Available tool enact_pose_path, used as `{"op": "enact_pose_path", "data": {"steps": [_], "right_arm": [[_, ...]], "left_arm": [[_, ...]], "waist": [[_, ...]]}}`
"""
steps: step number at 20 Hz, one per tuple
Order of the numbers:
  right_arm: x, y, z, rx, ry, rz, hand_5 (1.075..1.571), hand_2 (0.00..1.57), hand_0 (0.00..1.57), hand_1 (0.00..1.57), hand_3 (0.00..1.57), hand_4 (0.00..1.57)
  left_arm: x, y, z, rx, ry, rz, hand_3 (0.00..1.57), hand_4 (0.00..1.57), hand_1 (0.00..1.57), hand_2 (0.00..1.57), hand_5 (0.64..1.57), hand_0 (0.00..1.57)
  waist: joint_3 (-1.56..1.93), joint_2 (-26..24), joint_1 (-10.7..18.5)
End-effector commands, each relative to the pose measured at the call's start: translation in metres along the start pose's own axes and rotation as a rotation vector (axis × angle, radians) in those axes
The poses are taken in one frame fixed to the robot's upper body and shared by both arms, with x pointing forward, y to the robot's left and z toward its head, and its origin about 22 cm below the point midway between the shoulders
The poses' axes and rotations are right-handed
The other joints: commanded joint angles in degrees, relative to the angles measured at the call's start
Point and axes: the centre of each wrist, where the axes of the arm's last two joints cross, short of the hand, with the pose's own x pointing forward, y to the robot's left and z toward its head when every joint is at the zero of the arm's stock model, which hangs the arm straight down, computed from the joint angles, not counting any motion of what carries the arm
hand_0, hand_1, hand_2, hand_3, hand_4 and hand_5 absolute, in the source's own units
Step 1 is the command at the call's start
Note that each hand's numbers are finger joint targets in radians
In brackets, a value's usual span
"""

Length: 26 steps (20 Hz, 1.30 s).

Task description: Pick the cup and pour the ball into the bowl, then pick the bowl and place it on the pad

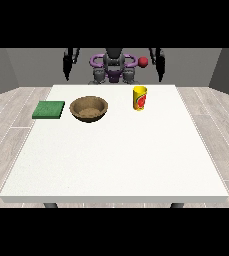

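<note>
Yellow cylindrical cup [140, 98] stands upright beside the brown wooden bowl [89, 108], within pouring reach; green square pad [49, 109] adjoins. Both hands [66, 70] [161, 70] hang off-table; finger state cannot be determined.

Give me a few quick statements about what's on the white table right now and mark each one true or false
1. The yellow cup stands upright on the table. True.
2. The wooden bowl sits on the green pad. False: the bowl rests on the table beside the pad, toward the view's right of it.
3. The bowl lies between the pad and the cup. True.
4. A hand is closed around the cup. False: the hand at the view's right and the hand at the view's left both hang behind the table's far edge, touching nothing.
5. The cup lies tipped over in the bowl. False: it stands apart from the bowl.
</note>
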Motion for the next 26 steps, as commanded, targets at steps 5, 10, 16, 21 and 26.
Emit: {"op": "enact_pose_path", "data": {"steps": [5,10,16,21,26], "right_arm": [[0.027,-0.013,-0.002,-0.004,-0.017,0.03,1.569,0.0,0.0,0.0,0.0,0.0],[0.039,-0.083,0.001,-0.012,0.013,-0.092,1.569,0.0,0.0,0.0,0.0,0.0],[0.048,-0.093,0.005,0.023,-0.097,-0.114,1.569,0.0,0.0,0.0,0.0,0.0],[0.021,-0.077,0.001,0.009,-0.19,-0.128,1.57,0.0,0.0,0.0,0.0,0.0],[0.019,-0.079,-0.004,0.068,-0.239,-0.139,1.57,0.0,0.0,0.0,0.0,0.0]], "left_arm": [[0.03,0.01,-0.002,-0.006,-0.032,-0.027,0.0,0.0,0.0,0.0,1.557,0.0],[0.071,0.029,-0.007,-0.014,-0.082,0.168,0.0,0.0,0.0,0.0,1.558,0.0],[0.055,0.064,-0.006,0.063,-0.203,0.157,0.0,0.0,0.0,0.0,1.547,0.0],[0.044,0.06,-0.021,0.057,-0.301,0.15,0.0,0.0,0.0,0.0,1.536,0.0],[0.014,0.049,-0.031,0.09,-0.359,0.141,0.0,0.0,0.0,0.0,1.524,0.0]], "waist": [[0.13,-14.8,-0.3],[0.21,-12.8,0.8],[0.18,-4.8,-1.5],[0.19,2.1,-1.8],[0.18,6.7,-4.5]]}}
